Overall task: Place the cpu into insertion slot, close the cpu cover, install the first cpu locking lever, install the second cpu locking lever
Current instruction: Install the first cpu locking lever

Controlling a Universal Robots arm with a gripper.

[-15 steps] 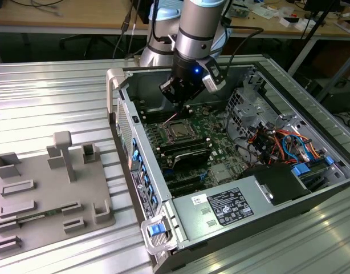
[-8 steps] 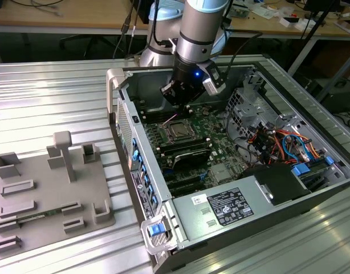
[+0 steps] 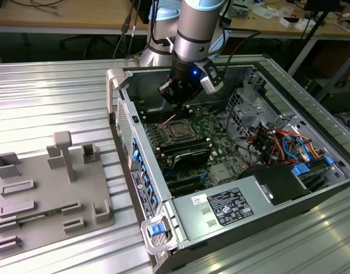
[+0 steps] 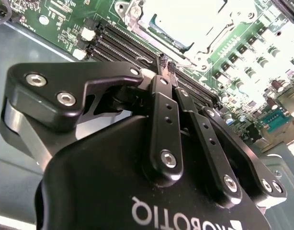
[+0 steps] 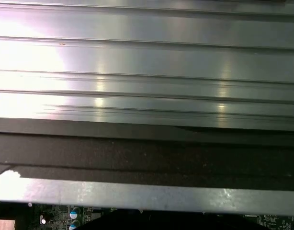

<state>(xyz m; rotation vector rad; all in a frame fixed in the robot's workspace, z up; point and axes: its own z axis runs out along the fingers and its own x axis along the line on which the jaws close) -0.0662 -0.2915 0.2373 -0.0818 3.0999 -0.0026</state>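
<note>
On green board, silvery cpu cover [image 3: 178, 131], flat, square.

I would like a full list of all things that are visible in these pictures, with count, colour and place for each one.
computer case: one, grey metal, open on the ribbed metal table.
motherboard: one, green, inside the case.
insertion slot: one, dark with silvery rim, on the motherboard below the hand; the cpu cover looks silvery around it in the second wrist view.
memory slots: several, black, beside the socket.
power supply: one, grey, at the case's near end.
cables: a bundle, orange, blue and black, at the exterior view's right.
fixture tray: one, grey-brown, on the table at the exterior view's left.
desks: wooden, behind.
arm: one, silver-grey.
hand: one, black, fingers together, holding nothing.
</note>
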